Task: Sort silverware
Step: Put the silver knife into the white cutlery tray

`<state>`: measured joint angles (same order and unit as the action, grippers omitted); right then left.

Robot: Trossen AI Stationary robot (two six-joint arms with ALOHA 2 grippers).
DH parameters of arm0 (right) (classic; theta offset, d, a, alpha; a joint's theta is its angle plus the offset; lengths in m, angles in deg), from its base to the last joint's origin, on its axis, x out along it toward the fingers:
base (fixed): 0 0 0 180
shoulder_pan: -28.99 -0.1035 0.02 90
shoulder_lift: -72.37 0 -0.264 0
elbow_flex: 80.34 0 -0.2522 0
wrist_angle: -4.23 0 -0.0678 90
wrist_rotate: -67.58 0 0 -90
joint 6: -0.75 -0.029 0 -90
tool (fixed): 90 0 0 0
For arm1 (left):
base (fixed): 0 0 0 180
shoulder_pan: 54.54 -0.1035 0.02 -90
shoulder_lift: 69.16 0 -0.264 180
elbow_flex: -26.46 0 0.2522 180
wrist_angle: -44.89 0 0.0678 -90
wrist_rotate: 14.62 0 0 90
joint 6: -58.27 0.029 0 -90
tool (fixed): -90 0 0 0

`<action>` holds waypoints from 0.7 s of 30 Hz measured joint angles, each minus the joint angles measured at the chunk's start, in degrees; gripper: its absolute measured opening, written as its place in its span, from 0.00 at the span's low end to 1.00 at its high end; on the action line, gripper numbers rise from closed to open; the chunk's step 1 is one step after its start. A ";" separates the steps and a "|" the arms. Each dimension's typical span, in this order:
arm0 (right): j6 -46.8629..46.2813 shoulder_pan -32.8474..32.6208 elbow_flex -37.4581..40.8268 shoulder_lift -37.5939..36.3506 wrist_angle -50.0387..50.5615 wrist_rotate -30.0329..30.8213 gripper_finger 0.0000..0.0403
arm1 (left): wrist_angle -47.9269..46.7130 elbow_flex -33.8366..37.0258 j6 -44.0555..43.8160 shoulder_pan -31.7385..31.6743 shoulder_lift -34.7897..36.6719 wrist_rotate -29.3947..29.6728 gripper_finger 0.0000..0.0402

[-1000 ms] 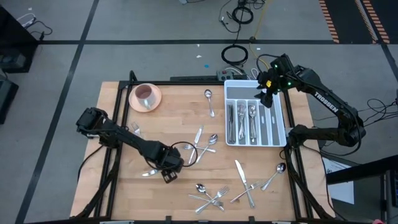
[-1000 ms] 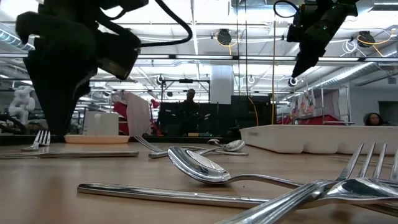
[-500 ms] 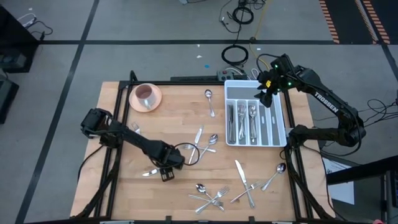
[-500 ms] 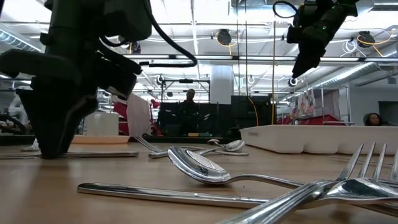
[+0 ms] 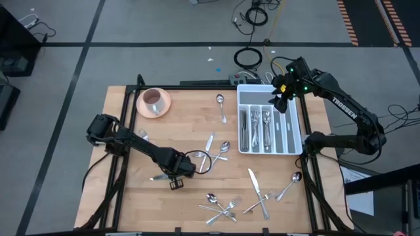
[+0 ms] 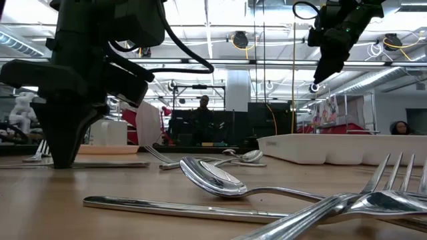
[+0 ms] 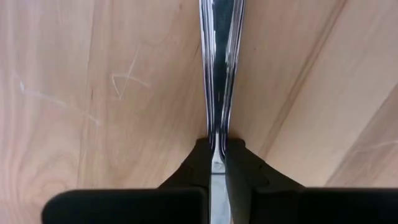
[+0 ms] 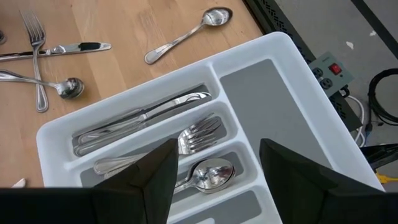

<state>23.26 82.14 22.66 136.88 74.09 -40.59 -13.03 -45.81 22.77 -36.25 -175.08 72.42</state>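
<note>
left hand (image 5: pixel 174 183) down at desk (image 5: pixel 131 203), pinched shut on silverware piece (image 7: pixel 219 81).
piece flat on wood near desk's front-left, handle between the dark fingers (image 7: pixel 193 168); type not discernible. right hand (image 5: pixel 281 98) above white tray (image 5: pixel 296 124), fingers well apart, empty. other silverware scattered mid-desk and front, some in tray.

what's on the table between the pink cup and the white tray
In the high view, one spoon lies on the bare wood between the pink cup on its saucer and the white divided tray, nearer the tray and touching neither.
</note>
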 joint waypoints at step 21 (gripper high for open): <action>4.71 -5.00 0.00 2.14 -5.29 -2.61 0.57 | -5.99 -7.40 -12.02 -0.63 7.39 5.19 0.01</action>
<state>27.97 77.14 22.66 139.02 68.80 -43.19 -19.02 -53.21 10.76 -36.89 -167.69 77.62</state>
